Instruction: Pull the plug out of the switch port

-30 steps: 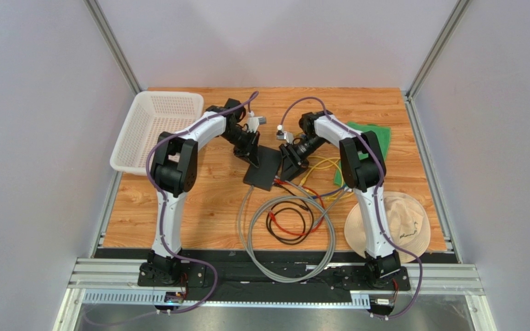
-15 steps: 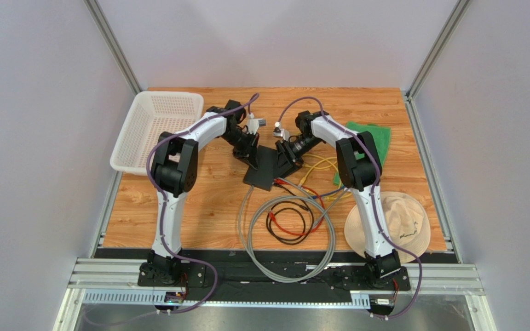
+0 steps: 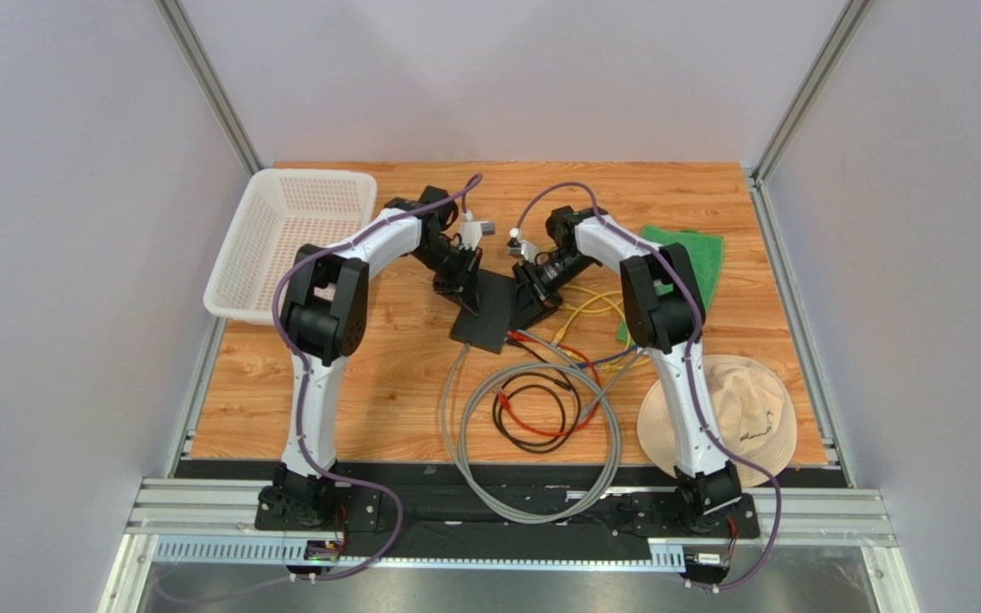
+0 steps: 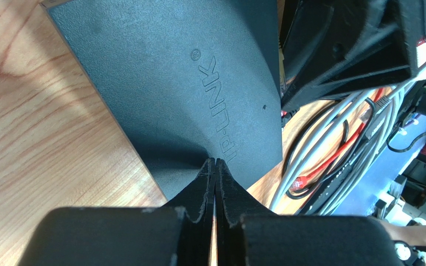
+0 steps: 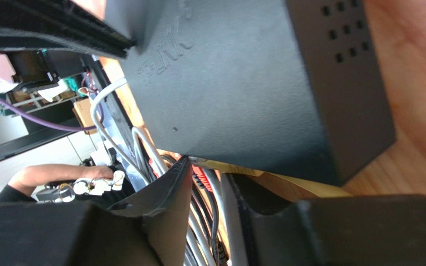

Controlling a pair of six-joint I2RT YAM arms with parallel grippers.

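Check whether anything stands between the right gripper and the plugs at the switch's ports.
Nothing visible does: the right gripper is at the port edge of the switch, fingers straddling the cables there. Which one they bracket is unclear.

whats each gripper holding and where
Left gripper: nothing, shut tips on the switch. Right gripper: jaws around cables at the port edge; hold cannot be told.

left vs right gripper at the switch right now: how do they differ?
Left gripper is shut, fingertips together on the switch's flat top. Right gripper has its jaws apart at the switch's edge where the cables leave, with cables showing in the gap. Both have black fingers and sit at the switch.
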